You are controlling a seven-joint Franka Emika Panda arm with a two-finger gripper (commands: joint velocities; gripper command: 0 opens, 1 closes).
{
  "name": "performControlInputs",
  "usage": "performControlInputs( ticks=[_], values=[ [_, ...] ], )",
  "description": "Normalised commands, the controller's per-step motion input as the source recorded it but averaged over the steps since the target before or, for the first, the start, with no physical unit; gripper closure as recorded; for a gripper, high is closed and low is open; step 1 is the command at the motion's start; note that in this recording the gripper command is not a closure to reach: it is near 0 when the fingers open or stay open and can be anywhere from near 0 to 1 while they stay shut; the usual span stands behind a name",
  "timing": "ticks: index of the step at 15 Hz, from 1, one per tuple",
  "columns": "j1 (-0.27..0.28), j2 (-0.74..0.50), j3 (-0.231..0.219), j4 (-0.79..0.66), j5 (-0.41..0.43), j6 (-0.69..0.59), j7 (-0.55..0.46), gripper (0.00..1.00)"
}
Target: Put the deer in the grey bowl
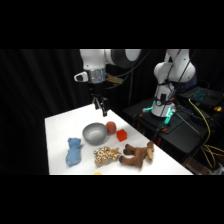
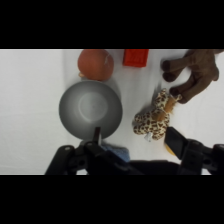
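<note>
The deer (image 1: 137, 154), a dark brown plush with tan patches, lies on the white table near its front right edge. In the wrist view the deer (image 2: 197, 70) is at the upper right. The grey bowl (image 1: 94, 132) stands empty in the middle of the table, and the wrist view has the grey bowl (image 2: 90, 107) at centre left. My gripper (image 1: 100, 106) hangs above the table just behind the bowl, well away from the deer. In the wrist view the gripper (image 2: 135, 140) is open with nothing between its fingers.
A tan spotted plush (image 1: 106, 155) (image 2: 152, 117) lies between bowl and deer. A light blue plush (image 1: 74, 151) lies left of the bowl. An orange-red ball (image 1: 111, 127) (image 2: 95, 63) and a red block (image 1: 121, 134) (image 2: 135, 57) sit right of the bowl. Dark equipment stands beyond the table's right edge.
</note>
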Motion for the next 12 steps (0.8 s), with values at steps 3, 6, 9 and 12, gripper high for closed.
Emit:
performControlInputs(
  ticks=[3, 6, 9, 12],
  values=[
    [0.000, -0.03, 0.025, -0.01, -0.020, 0.00, 0.10, 0.00],
    [0.082, -0.14, 0.077, -0.14, -0.032, 0.07, 0.35, 0.00],
    [0.143, -0.24, 0.113, -0.28, -0.004, 0.15, 0.44, 0.00],
    [0.163, -0.27, 0.129, -0.37, -0.065, 0.29, 0.37, 0.00]
  ],
)
